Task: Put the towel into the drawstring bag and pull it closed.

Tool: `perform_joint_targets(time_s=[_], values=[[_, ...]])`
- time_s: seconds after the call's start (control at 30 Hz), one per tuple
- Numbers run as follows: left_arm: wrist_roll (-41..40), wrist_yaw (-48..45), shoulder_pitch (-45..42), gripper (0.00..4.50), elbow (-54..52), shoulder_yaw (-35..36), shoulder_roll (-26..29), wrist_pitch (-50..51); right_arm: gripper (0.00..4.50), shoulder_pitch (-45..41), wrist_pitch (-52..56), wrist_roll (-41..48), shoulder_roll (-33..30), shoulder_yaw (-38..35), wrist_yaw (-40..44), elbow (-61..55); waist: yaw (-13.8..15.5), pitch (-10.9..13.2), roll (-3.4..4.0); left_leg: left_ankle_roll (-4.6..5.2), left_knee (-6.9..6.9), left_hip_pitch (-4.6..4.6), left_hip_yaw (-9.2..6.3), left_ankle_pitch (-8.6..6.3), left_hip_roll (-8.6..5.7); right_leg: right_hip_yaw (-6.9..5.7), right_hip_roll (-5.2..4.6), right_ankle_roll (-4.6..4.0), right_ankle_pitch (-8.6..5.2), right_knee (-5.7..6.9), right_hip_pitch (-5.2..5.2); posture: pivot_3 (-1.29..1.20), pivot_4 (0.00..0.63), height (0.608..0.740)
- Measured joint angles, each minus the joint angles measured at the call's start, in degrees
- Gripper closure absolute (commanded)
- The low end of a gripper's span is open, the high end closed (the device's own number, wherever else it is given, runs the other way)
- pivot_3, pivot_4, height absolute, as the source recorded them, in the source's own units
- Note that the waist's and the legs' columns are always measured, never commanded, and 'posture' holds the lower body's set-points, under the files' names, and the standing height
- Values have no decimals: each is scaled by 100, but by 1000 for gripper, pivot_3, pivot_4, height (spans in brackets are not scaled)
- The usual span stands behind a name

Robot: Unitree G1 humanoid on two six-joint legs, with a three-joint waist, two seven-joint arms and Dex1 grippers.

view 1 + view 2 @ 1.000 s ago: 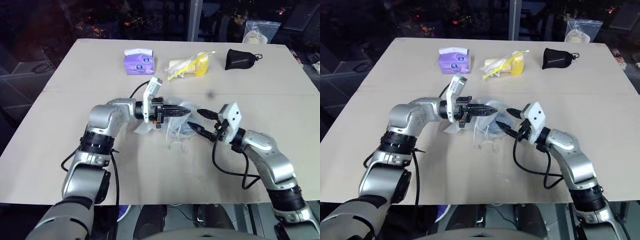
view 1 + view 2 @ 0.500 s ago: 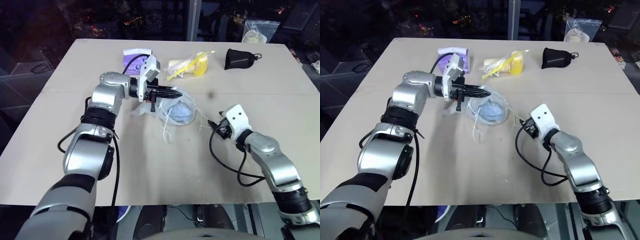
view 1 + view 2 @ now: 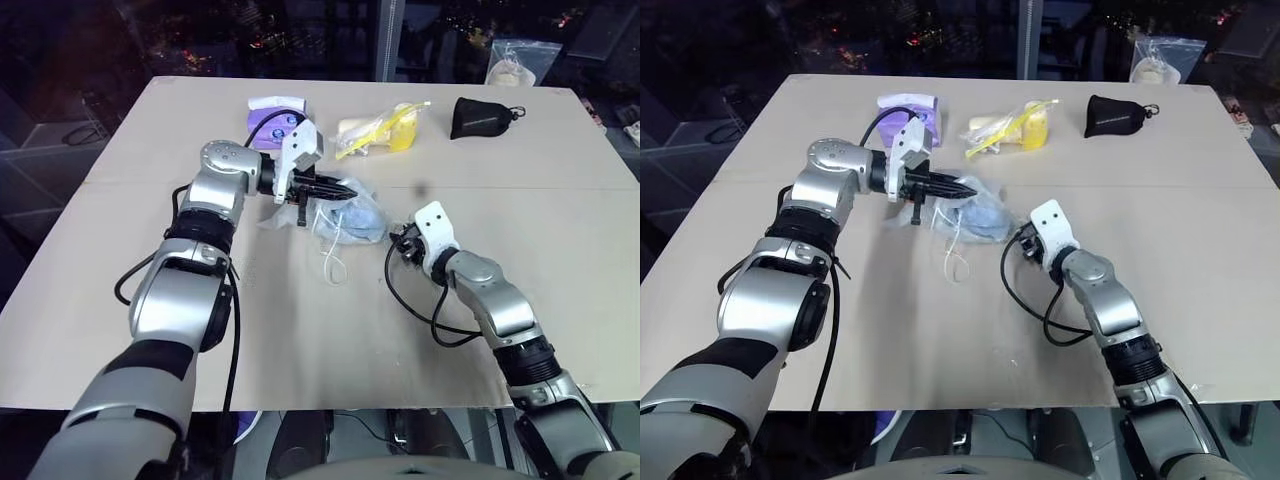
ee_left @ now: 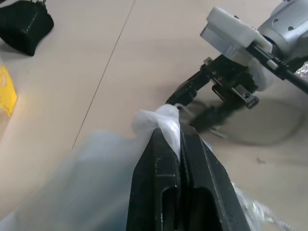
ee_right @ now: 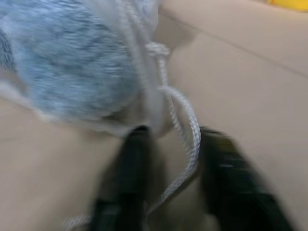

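Towel [image 5: 72, 62] sits inside the bag [image 3: 350, 215], which lies near the middle of the table [image 3: 300, 340]; we see the blue cloth through the thin white fabric. The left gripper [image 4: 179, 137] is clamped on a bunched fold of the bag, fingers pressed together with white fabric squeezed between them. The right gripper [image 5: 175, 144] rests low beside the bag, fingers apart (a narrow gap), and a white cord [image 5: 185, 120] runs between them; we cannot tell whether either finger touches it. A second cord loop [image 3: 333, 265] trails from the bag onto the table. Along the far edge stand a purple pack [image 3: 272, 115], a yellow packet [image 3: 385, 130] and a black pouch [image 3: 480, 117].
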Motion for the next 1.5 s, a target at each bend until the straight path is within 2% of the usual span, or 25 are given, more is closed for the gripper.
perform_joint_targets(time_s=[0.03,0.27,0.33,0.37,0.4,0.53,0.6,0.67,0.7,0.73,0.8,0.93,1.0,1.17,1.23,1.3,1.37,1.4,1.5], values=[[41,23,-45,4500,82,0,-2,-73,4453,13,1,2,-10,-20,0,-12,2,0,0,0,0,0,-1,0,0,-1,0,0,0,0,0,0,150,740],[603,651,-819,4500,1229,14,-12,-1113,4453,199,468,393,-174,-366,224,-1323,4,1,-1,1,0,-6,-3,0,0,-3,0,1,0,0,-3,0,150,740],[607,542,-925,3945,1398,127,-26,-1114,4500,186,668,483,-183,-403,230,-1616,-6,1,-1,1,-1,-4,-3,0,0,-3,1,1,0,1,-3,0,150,740],[602,474,-932,3825,1440,169,-27,-1087,4500,180,707,501,-183,-407,229,-1646,-8,1,-1,1,-1,-4,-3,0,1,-3,2,1,0,3,-3,0,150,740],[584,315,-915,3462,1475,234,-12,-1011,4500,164,794,525,-185,-410,224,-1681,-13,1,-1,1,-1,-3,-3,-1,1,-4,2,1,0,3,-4,0,150,740],[308,218,-620,1529,1438,673,174,-492,4500,130,926,546,-178,-404,210,-1738,-43,1,-1,1,-1,-4,-1,-1,5,-1,3,1,0,7,-9,0,150,740],[32,-29,-164,1529,1050,945,529,62,4500,127,946,552,-156,-391,206,-1783,-113,1,-1,1,-5,-5,1,-1,6,4,2,1,0,18,-16,0,150,740],[-306,-116,706,1529,176,1275,1035,738,4500,123,964,554,-160,-402,195,-1837,-172,1,-1,0,-10,-8,-15,-1,10,14,1,1,0,35,-34,0,150,740],[-374,-111,926,1529,-65,1359,1111,839,4500,126,968,555,-163,-410,194,-1843,-170,1,-1,0,-12,-7,-17,-1,11,16,1,1,0,36,-35,0,150,740],[-515,55,1647,1529,-905,1546,1287,1025,4500,129,998,569,-167,-415,200,-1864,-169,1,-1,0,-16,-6,-20,-1,16,16,-1,1,0,38,-37,0,150,740],[-627,399,2437,1529,-1771,1696,1314,1248,4500,125,1062,584,-186,-454,208,-1887,-108,0,-2,-1,-13,-10,-29,0,22,8,-9,1,0,44,-39,0,150,740],[-739,1189,3426,1529,-3094,1791,1011,1597,4500,123,1122,669,-221,-467,239,-1913,42,-1,-4,-1,2,-7,-28,0,11,7,-24,0,0,54,-30,0,150,740],[-720,1584,3627,1529,-3415,1712,712,1613,4500,124,1184,684,-300,-467,272,-1958,100,-2,-5,0,9,2,-18,0,1,12,-31,0,0,51,-17,0,150,740],[-430,2565,3535,1529,-3427,1428,122,1444,4500,136,1250,713,-419,-493,327,-2115,125,-6,-12,1,19,14,9,1,-5,11,-21,0,1,48,-2,0,150,740],[-226,2830,3419,2021,-3349,1255,-19,1242,4500,139,1310,722,-439,-513,328,-2133,133,-6,-12,1,16,14,8,1,-4,10,-11,-1,1,48,-3,0,150,740],[-42,3134,3299,2759,-3164,1095,-202,1020,4500,144,1328,725,-474,-528,324,-2157,135,-6,-12,1,12,13,5,1,-2,8,-5,-1,1,47,-5,0,150,740],[9,3278,3295,3704,-3068,1050,-323,875,4500,165,1345,730,-495,-559,316,-2199,110,-6,-11,1,9,13,6,1,0,9,-4,-1,1,48,-8,0,150,740],[7,3350,3301,4348,-3055,1041,-420,834,4500,186,1366,730,-521,-596,300,-2239,102,-6,-11,1,6,7,5,0,0,8,-4,-1,1,48,-14,0,150,740],[9,3510,3346,4438,-3066,989,-499,681,4500,192,1402,741,-526,-651,236,-2284,57,-6,-11,1,3,6,7,0,1,8,-4,-1,1,47,-17,0,150,740]])
